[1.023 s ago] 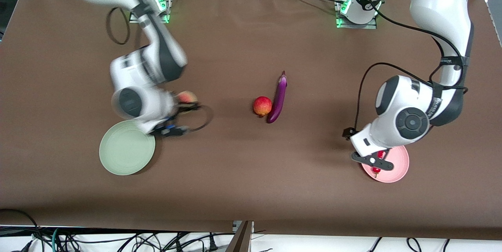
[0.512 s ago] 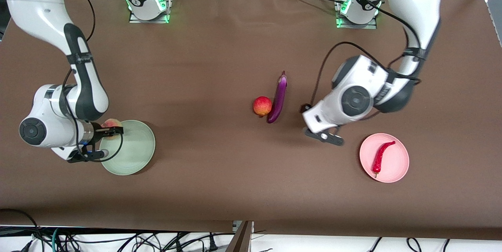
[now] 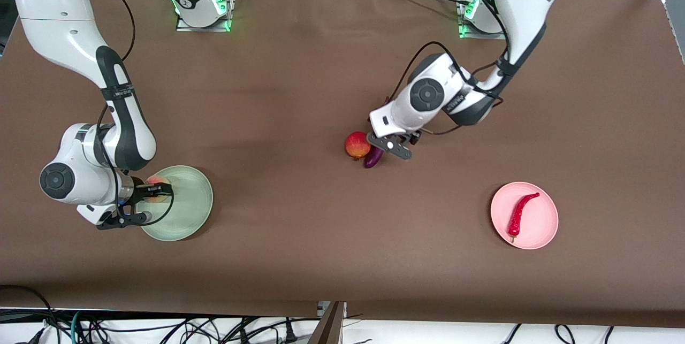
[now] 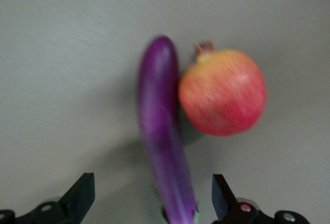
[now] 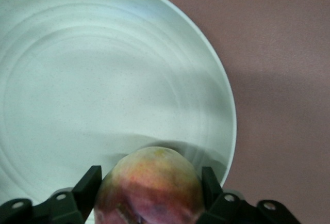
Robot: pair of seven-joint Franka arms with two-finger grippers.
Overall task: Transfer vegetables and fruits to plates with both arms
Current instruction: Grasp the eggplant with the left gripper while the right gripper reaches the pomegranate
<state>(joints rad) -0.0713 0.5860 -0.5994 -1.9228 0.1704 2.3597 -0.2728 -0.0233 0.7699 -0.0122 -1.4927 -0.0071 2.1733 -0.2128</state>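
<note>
My right gripper point(image 3: 154, 194) is shut on the pinkish peach point(image 3: 155, 181) and holds it over the rim of the mint green plate point(image 3: 184, 215). In the right wrist view the peach point(image 5: 149, 188) sits between the fingers point(image 5: 93, 178) with the plate point(image 5: 93, 79) below. My left gripper point(image 3: 393, 147) is open over the purple eggplant point(image 3: 374, 158), which it mostly hides. The round red-yellow fruit point(image 3: 358, 144) touches the eggplant. In the left wrist view the eggplant point(image 4: 162, 126) lies between the open fingers point(image 4: 82, 193), beside the fruit point(image 4: 223, 92). The red chili point(image 3: 520, 213) lies on the pink plate point(image 3: 543, 231).
The brown table cloth point(image 3: 299, 237) covers the whole table. The two arm bases point(image 3: 200, 7) stand along the edge farthest from the front camera. Cables hang below the table's near edge.
My right arm carried the peach to the green plate. My left arm left the chili on the pink plate and swung to the eggplant, now over it.
</note>
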